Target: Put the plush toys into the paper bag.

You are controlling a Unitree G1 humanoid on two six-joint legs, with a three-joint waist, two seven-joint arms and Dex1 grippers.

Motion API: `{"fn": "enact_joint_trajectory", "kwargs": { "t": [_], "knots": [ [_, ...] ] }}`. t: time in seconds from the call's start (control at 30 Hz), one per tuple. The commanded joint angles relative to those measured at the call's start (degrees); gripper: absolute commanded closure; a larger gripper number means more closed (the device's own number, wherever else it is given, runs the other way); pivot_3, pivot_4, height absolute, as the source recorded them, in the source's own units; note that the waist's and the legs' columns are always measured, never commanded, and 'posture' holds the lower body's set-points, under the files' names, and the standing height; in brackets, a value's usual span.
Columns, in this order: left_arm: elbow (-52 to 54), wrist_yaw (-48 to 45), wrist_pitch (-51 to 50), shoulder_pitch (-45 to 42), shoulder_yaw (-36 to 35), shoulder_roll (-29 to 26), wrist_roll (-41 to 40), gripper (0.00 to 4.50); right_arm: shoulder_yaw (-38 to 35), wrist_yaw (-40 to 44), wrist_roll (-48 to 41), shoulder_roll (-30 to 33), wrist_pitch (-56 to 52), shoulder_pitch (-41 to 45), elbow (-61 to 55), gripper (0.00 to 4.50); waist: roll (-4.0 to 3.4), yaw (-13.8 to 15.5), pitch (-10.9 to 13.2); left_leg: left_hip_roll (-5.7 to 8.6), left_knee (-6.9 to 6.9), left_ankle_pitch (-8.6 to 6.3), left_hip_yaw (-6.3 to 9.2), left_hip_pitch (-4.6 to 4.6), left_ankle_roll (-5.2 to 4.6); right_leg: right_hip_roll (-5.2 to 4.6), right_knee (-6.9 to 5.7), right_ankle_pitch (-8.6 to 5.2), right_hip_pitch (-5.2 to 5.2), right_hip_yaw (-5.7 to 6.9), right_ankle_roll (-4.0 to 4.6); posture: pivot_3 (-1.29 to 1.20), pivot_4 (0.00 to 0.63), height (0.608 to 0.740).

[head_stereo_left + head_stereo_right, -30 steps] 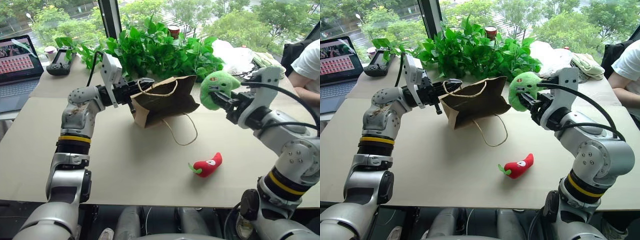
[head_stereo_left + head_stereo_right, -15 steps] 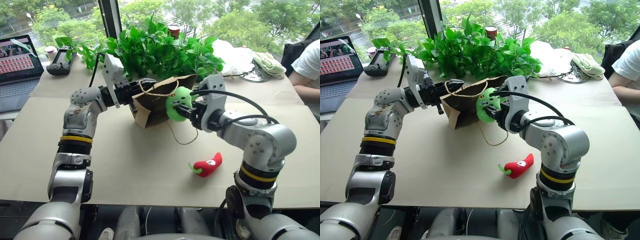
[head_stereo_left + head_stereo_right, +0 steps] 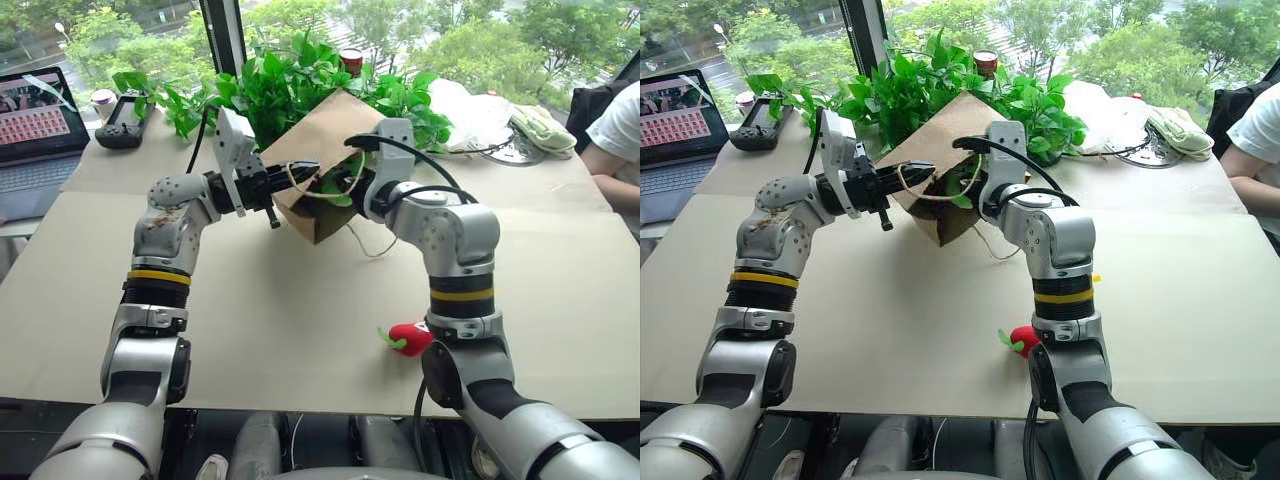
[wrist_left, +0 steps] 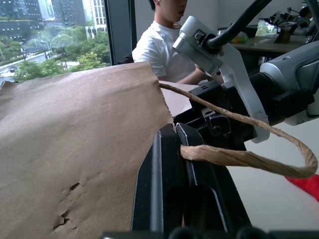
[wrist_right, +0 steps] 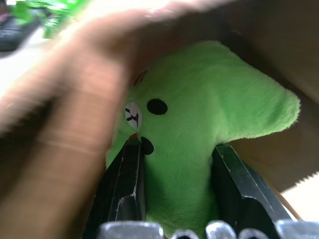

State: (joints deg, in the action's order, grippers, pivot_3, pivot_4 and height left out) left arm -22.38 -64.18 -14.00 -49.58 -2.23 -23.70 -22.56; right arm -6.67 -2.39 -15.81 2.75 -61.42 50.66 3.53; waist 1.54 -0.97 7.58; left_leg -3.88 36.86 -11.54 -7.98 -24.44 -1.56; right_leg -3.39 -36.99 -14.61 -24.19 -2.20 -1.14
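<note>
The brown paper bag (image 3: 322,132) hangs tilted above the table, its mouth turned toward my right arm. My left gripper (image 4: 173,130) is shut on the bag's rim beside a twine handle (image 4: 249,158). My right gripper (image 5: 177,149) reaches into the bag's mouth and is shut on the light-green plush toy (image 5: 199,109), whose face is toward the wrist camera with brown paper on all sides. The red chili plush toy (image 3: 410,338) lies on the table near the front, half hidden behind my right forearm.
Leafy plants (image 3: 300,75) stand right behind the bag. A laptop (image 3: 35,115) and a black controller (image 3: 120,125) lie at the far left. A white plastic bag (image 3: 470,110) and a seated person (image 3: 612,135) are at the far right.
My right arm swung left and forward, carrying the green toy from beside the bag into its mouth. The bag tipped up higher. My left gripper kept its hold and place.
</note>
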Motion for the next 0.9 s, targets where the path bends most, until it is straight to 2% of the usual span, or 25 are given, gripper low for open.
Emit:
{"fn": "enact_joint_trajectory", "kwargs": {
  "t": [0.03, 0.1, 0.4, 0.5, 0.7, 0.83, 0.9],
  "knots": [
    [1.2, -0.2, 0.8, -1.0, -0.7, -0.5, -0.5, 4.50, 0.3, -0.9, 1.1, -0.6, 1.6, -0.3, -2.2, 2.74, -0.01, -0.2, 0.0, 0.00, 0.00, 0.02, 0.00, -0.01, 0.04, 0.00, 0.00, 0.00, -0.02, -0.01, 0.00, 0.00, 0.150, 0.740],
    [1.2, -0.2, 0.8, -0.9, -0.7, -0.5, -0.5, 4.50, 0.6, -0.6, 1.2, -1.0, 1.2, -0.8, -2.7, 2.74, -0.01, -0.5, 0.0, -0.02, -0.03, 0.16, 0.01, -0.03, 0.27, 0.03, -0.01, 0.00, -0.05, 0.00, 0.00, 0.00, 0.150, 0.740],
    [0.9, -0.5, 0.8, -0.9, -0.3, -0.1, -0.5, 4.50, 2.4, 1.8, 0.3, -3.6, 0.1, 0.8, -3.2, 2.74, -0.01, -1.7, 0.0, -0.04, -0.07, 0.11, 0.11, 0.00, 0.19, 0.07, -0.04, 0.00, -0.05, -0.01, 0.00, 0.00, 0.150, 0.740],
    [1.8, -1.3, 0.5, -0.5, 0.4, 0.1, -0.5, 4.50, 2.5, 2.0, 0.7, -4.1, 1.1, 1.5, -1.9, 2.11, -0.02, -1.6, 0.0, -0.04, -0.07, 0.11, 0.12, 0.00, 0.19, 0.07, -0.06, 0.00, -0.05, 0.00, 0.00, 0.00, 0.150, 0.740],
    [2.0, -1.8, 0.1, -0.2, 0.8, 0.1, -0.6, 4.50, 3.0, 2.9, 0.6, -4.8, 1.6, 1.3, -2.0, 0.13, -0.02, -1.5, 0.0, -0.03, -0.07, 0.11, 0.10, 0.00, 0.19, 0.05, -0.04, 0.00, -0.03, 0.01, 0.00, 0.00, 0.150, 0.740],
    [1.9, -2.1, 0.1, -0.2, 0.9, 0.1, -0.6, 4.50, 2.4, 4.1, -0.4, -4.4, 0.2, 0.7, -4.0, 0.06, -0.02, -1.5, 0.0, -0.03, -0.07, 0.11, 0.10, -0.01, 0.19, 0.05, -0.04, 0.00, -0.04, 0.02, 0.00, 0.00, 0.150, 0.740],
    [1.7, -2.1, 0.1, -0.3, 0.9, 0.1, -0.5, 4.50, 1.4, 5.6, -1.1, -1.6, -2.1, 0.2, -7.2, 0.06, -0.02, -1.5, 0.0, -0.03, -0.07, 0.11, 0.10, -0.01, 0.19, 0.06, -0.04, 0.00, -0.04, 0.01, 0.00, 0.00, 0.150, 0.740]
  ]
}}
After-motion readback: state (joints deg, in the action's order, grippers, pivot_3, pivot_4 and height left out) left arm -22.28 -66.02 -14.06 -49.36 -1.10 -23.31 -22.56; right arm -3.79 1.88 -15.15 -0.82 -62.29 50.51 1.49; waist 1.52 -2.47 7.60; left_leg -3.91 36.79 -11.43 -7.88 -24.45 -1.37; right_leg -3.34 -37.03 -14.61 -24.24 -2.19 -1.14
